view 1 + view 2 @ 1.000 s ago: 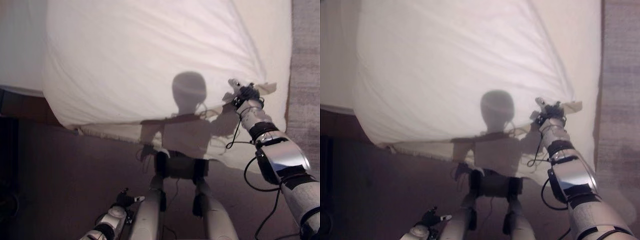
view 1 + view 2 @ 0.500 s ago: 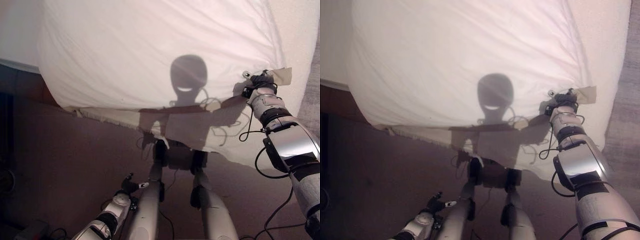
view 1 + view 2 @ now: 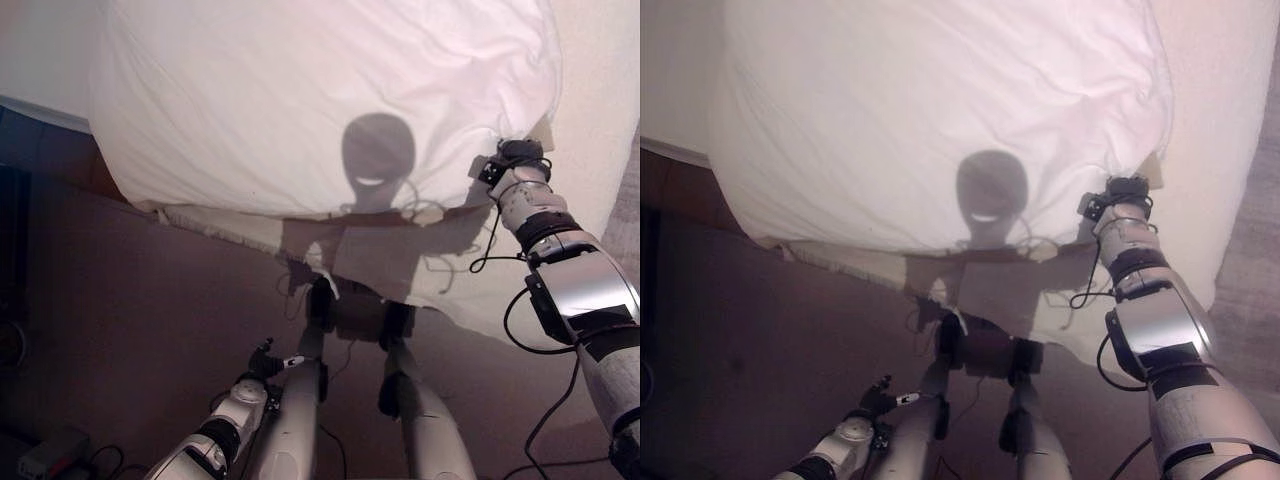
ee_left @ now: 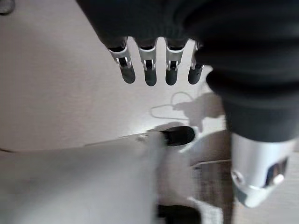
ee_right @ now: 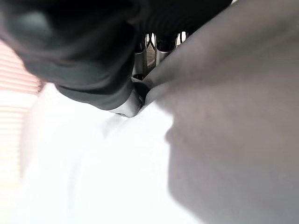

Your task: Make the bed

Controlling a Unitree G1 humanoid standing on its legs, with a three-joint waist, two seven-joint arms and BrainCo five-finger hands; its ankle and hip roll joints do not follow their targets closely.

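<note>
Right now we see the right hand [image 3: 517, 158] pinching the near right corner of the white duvet [image 3: 320, 100], thumb and fingers closed on the cloth fold in its wrist view [image 5: 140, 95]. Duvet lies spread over the bed [image 3: 600, 90], its near edge hanging past the foot of the mattress, with a lower sheet layer [image 3: 440, 270] showing below it toward the floor [image 3: 120, 320]. Left hand [image 3: 268, 365] hangs low by the robot's side, well apart from the bed, holding nothing; in its wrist view the fingers [image 4: 150, 74] point straight down, relaxed, over the carpet. We note a small dark box [image 3: 45, 455] on the floor at lower left.
</note>
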